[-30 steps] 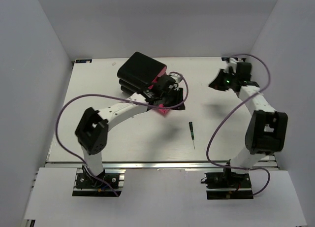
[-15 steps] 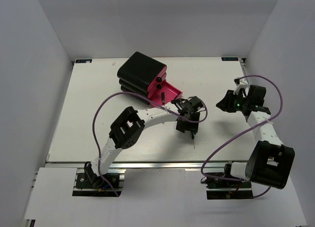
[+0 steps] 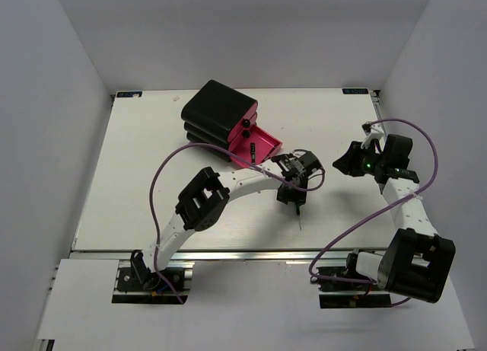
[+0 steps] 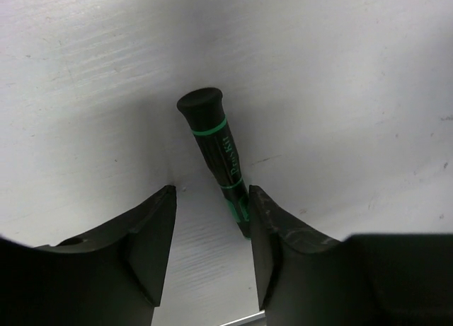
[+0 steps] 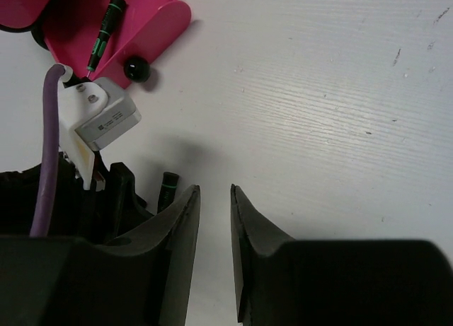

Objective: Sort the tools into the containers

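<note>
- The left gripper [image 4: 211, 230] hangs low over the white table [image 4: 340, 92]. Its jaws are wide apart, astride the thin black precision screwdriver with green bands [image 4: 214, 143], which lies flat at centre frame. Nothing is gripped yet, and the straddle looks set for a pinch across the handle.
- The shallow magenta-pink drawer [image 3: 264, 144] stands pulled out of the black rounded box [image 3: 219, 107], upper centre of the top view, probably to receive it. A matching screwdriver [image 5: 104, 30] lies inside.
- The right gripper [image 5: 214, 220], jaws barely parted and empty, hovers at the right, out of the way.

Left arm [image 3: 245, 185] stretched; left tool [image 4: 212, 193] parted; right tool [image 5: 214, 190] narrowly parted, seemingly raised.
</note>
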`<state>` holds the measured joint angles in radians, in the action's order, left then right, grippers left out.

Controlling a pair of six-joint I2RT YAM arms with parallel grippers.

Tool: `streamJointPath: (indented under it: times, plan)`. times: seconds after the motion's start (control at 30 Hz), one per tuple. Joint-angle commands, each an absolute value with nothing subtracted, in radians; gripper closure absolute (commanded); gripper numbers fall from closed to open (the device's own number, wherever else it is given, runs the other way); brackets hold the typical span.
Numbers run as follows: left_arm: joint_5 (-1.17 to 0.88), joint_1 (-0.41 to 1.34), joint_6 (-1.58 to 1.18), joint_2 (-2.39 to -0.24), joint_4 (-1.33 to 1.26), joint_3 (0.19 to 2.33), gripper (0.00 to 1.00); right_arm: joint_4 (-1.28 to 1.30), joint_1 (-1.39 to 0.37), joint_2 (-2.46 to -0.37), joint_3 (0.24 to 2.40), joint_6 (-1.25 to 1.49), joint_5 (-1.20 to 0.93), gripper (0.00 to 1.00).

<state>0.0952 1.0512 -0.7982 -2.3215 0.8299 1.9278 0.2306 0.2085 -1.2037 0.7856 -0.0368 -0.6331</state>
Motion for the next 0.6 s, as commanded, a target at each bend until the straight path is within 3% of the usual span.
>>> streamJointPath:
  times: [0.0,0.23,0.43,0.5,0.57]
  plan:
    - [0.179,1.058,-0.793,-2.387,0.905,1.972,0.46,0.216,0.213,-1.164,0.764,-0.035,-0.658,0.70]
    - [0.241,1.058,-0.792,-2.439,0.965,1.916,0.60,0.235,0.212,-1.124,0.739,-0.038,-0.655,0.70]
    - [0.293,1.058,-0.758,-2.381,0.953,1.809,0.92,0.235,0.212,-1.120,0.732,-0.032,-0.672,0.71]
    - [0.308,1.058,-0.720,-2.321,0.922,1.780,1.00,0.238,0.212,-1.121,0.735,-0.038,-0.681,0.70]
    - [0.311,1.055,-0.683,-2.271,0.873,1.761,1.00,0.245,0.213,-1.120,0.738,-0.049,-0.689,0.70]
